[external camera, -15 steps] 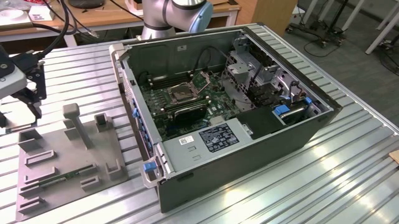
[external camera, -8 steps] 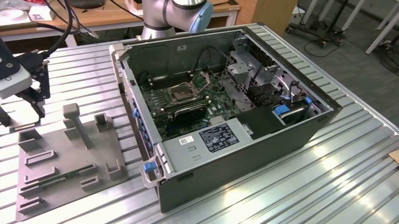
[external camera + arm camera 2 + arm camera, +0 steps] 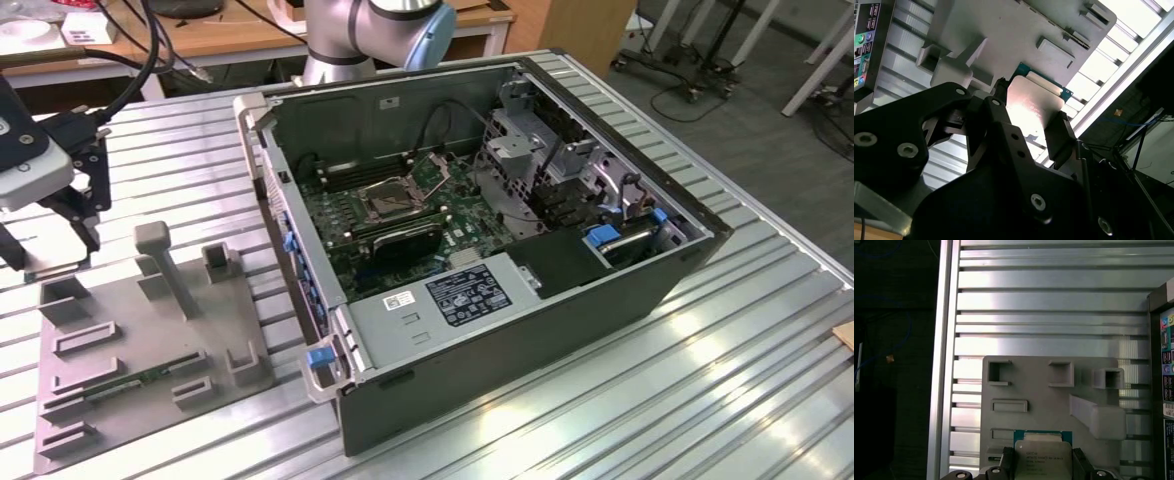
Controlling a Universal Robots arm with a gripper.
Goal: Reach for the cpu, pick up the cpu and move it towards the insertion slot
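A ribbed aluminium table [image 3: 694, 350] carries a matte grey fixture plate [image 3: 147, 345] and an open computer case [image 3: 534, 330]. Over the plate, my gripper [image 3: 1030, 107] pinches the cpu [image 3: 1043, 450] by opposite edges, probably to spare its underside. It is flat and square, with a dull silver lid and a green rim. In the exterior view, the shiny-framed insertion slot [image 3: 388, 201] lies at three o'clock from me.

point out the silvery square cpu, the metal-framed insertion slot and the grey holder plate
silvery square cpu [image 3: 1043, 456]: first wrist view, middle of its metal top
metal-framed square insertion slot [image 3: 387, 203]: exterior view, its dark centre
flat grey holder plate [image 3: 134, 335]: exterior view, bare patch of surface
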